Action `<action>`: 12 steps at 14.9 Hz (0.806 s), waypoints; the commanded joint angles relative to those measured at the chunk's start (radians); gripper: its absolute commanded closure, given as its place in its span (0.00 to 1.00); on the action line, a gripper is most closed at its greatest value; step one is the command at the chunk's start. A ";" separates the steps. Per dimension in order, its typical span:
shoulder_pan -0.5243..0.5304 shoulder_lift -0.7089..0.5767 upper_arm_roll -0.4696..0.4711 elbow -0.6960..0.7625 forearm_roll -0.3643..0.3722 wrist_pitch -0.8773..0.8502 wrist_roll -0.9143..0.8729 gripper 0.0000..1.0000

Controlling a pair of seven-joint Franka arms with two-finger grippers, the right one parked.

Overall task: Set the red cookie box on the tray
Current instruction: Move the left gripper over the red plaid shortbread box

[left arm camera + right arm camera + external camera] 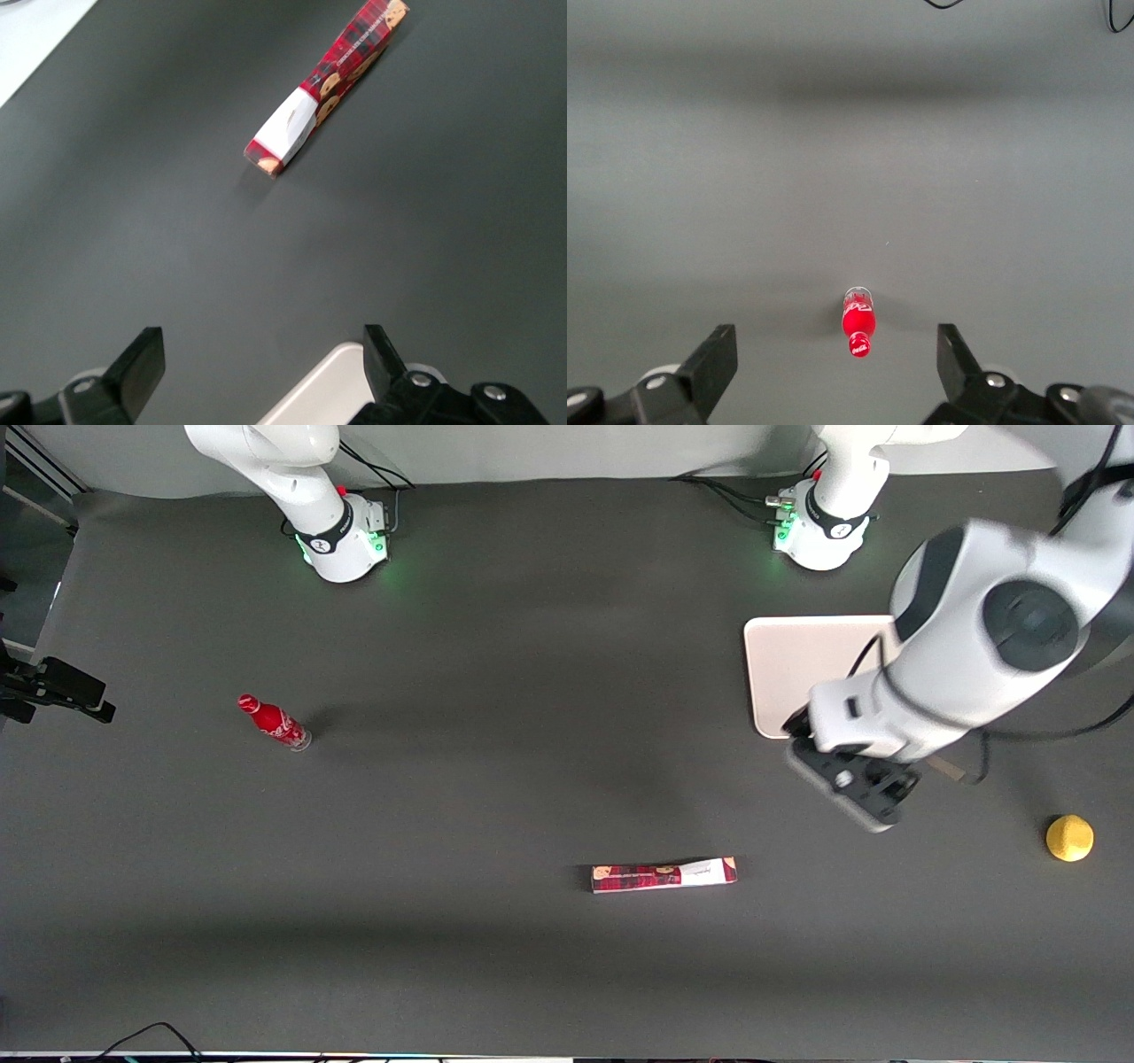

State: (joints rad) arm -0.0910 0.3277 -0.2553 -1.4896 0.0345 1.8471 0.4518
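A long, thin, dark red cardboard cookie box [664,875] printed with chocolate-chip cookies lies flat on the dark grey table [532,691], untouched, its white labelled end turned toward the working arm's end of the table. Every place here is given from that box. The left arm's black two-finger gripper [850,784] hangs above the table, farther from the front camera than the box and off toward the working arm's end, well apart from it. In the left wrist view the gripper [264,372] has its fingers [142,359] spread wide with nothing between them, and the red cookie box [323,88] lies at a slant on the bare table ahead of them, the white end nearest the fingers.

The large flat cream-white rectangular tray [811,664] with rounded corners and a low rim rests farther from the front camera than the box, toward the working arm's end; the arm's white wrist covers part of it. A rounded corner of the tray [319,394] shows between the fingers in the wrist view. The box is not on the tray and does not touch it.

A small red bottle [273,723] stands upright well away from the box, toward the parked arm's end of the table, and appears again in the right wrist view [858,323]. A round yellow fruit-like object [1069,838] sits toward the working arm's end, a little farther from the front camera than the box.
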 commanded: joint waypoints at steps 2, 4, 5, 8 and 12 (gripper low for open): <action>-0.114 0.270 0.014 0.193 0.112 0.083 0.180 0.00; -0.166 0.361 0.014 0.276 0.163 0.072 0.182 0.00; -0.188 0.398 0.014 0.307 0.163 0.084 0.185 0.00; -0.228 0.487 0.014 0.373 0.163 0.133 0.206 0.00; -0.250 0.586 0.036 0.377 0.162 0.309 0.309 0.00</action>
State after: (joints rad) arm -0.3214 0.8205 -0.2506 -1.1726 0.1856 2.0560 0.6710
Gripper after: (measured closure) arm 0.000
